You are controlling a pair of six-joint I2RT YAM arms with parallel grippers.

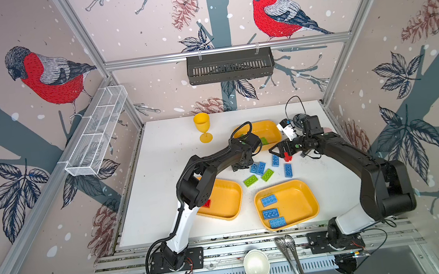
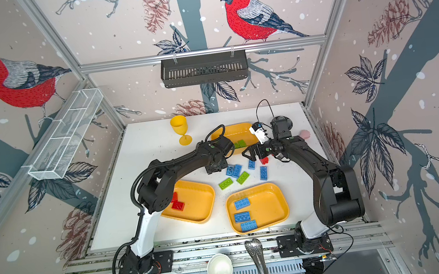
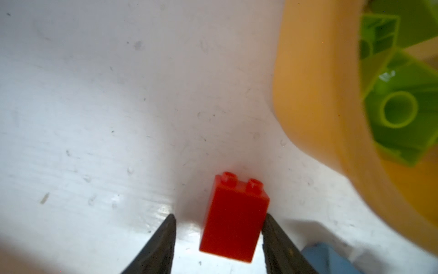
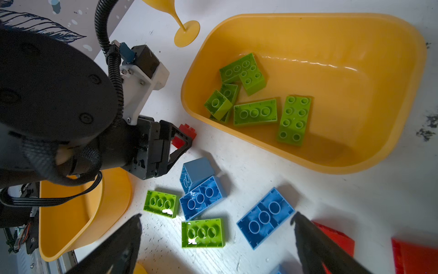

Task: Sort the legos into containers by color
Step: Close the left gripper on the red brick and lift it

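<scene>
The white tabletop (image 1: 165, 163) is carrying everything, and the left arm (image 1: 215, 159) and the right arm (image 1: 349, 153) are both reaching in over it from the near edge toward the middle. Three yellow-orange trays are sitting on it. The far tray (image 4: 343, 95) is holding a cluster of green bricks (image 4: 254, 111). The near left tray (image 2: 200, 199) is holding a red brick (image 2: 177, 205) that is lying partly under the left arm. The near right tray (image 1: 296, 202) is holding three blue bricks (image 1: 269, 200) along one side. A yellow goblet (image 1: 202, 127) is standing upright at the back, near the far tray but apart from it. The right gripper (image 4: 216, 214) is hanging above the loose pieces between the trays, its jaws spread wide with nothing between them. The left gripper (image 3: 219, 217) is pointing down at the tabletop just beside a corner of the far tray. Its jaws are standing partly spread astride a small red brick (image 3: 234, 218). One finger (image 3: 277, 237) is touching the brick's side, while the other finger (image 3: 161, 242) is standing off it with a clear gap. In both top views the gripper's body is hiding that brick. Between the three trays four loose blue bricks (image 1: 258, 168) are lying on the tabletop, two of them touching. Just beside them two loose green bricks (image 1: 250, 180) are lying underside up, and loose red bricks (image 1: 288, 157) are sitting close under the right gripper
</scene>
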